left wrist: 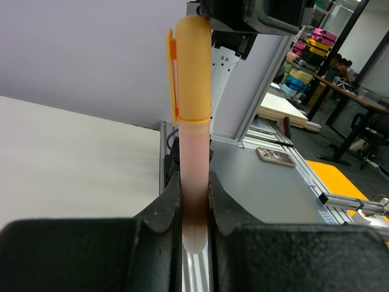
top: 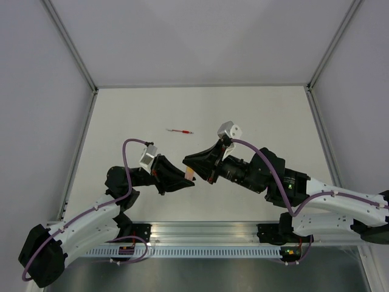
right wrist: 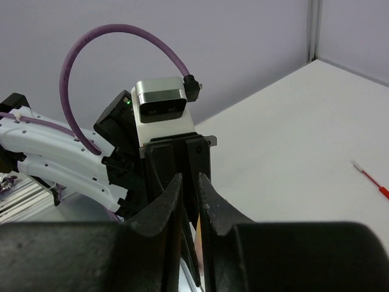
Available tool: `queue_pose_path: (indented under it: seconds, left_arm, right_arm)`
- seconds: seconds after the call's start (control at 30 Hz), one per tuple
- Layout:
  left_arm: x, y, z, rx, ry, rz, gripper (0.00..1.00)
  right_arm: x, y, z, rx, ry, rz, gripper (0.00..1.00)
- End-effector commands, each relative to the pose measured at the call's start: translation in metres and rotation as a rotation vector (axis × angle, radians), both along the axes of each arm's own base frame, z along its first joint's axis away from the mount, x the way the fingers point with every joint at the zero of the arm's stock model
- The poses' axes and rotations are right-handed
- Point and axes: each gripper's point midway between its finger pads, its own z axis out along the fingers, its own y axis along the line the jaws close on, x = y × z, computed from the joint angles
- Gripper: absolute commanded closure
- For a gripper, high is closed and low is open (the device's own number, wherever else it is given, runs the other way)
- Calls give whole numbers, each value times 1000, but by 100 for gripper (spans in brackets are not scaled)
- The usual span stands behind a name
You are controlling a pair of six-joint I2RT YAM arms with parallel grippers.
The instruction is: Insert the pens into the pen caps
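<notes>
My left gripper [left wrist: 194, 194] is shut on the pale pinkish barrel of a pen [left wrist: 194, 158], which stands upright between its pads. An orange cap [left wrist: 193, 67] with a clip sits on the pen's far end. The cap's tip meets my right gripper [left wrist: 243, 18]. In the top view the two grippers meet nose to nose at mid-table, left [top: 185, 178] and right [top: 189, 163], with the pen [top: 190, 174] between them. My right gripper [right wrist: 189, 182] has its jaws nearly together with nothing between the tips; an orange sliver [right wrist: 197, 230] shows below. A red pen [top: 179, 131] lies loose on the table.
The red pen also shows at the right edge of the right wrist view [right wrist: 374, 182]. The white table [top: 255, 115] is walled by grey panels at the back and sides. The left arm's wrist camera [right wrist: 161, 109] and purple cable [right wrist: 115, 36] face my right gripper.
</notes>
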Motion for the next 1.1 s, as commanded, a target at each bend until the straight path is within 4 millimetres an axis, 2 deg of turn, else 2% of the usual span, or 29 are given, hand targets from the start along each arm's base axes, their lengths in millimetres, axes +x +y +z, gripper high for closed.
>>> queue_pose_path:
  seconds: [0.0, 0.2, 0.4, 0.47, 0.63, 0.83, 1.07]
  left_arm:
    - [-7, 3, 9, -32, -45, -23, 98]
    - [-7, 3, 9, -31, -43, -20, 98]
    - [-6, 3, 8, -31, -42, -20, 98]
    - [-6, 3, 8, -30, -42, -20, 98]
    - [-7, 3, 8, -29, -43, -22, 98]
    - [-9, 4, 9, -37, -49, -29, 98]
    - [-11, 4, 10, -40, -51, -38, 98]
  right_arm:
    - [-5, 7, 0, 23, 24, 29, 80]
    - [-3, 9, -5, 15, 32, 18, 82]
    - [-1, 5, 11, 30, 7, 4, 82]
    - [2, 1, 28, 54, -11, -17, 78]
    - [8, -11, 40, 28, -45, -58, 64]
    - [7, -9, 30, -2, -38, -52, 62]
    - [5, 3, 20, -16, -36, -19, 62]
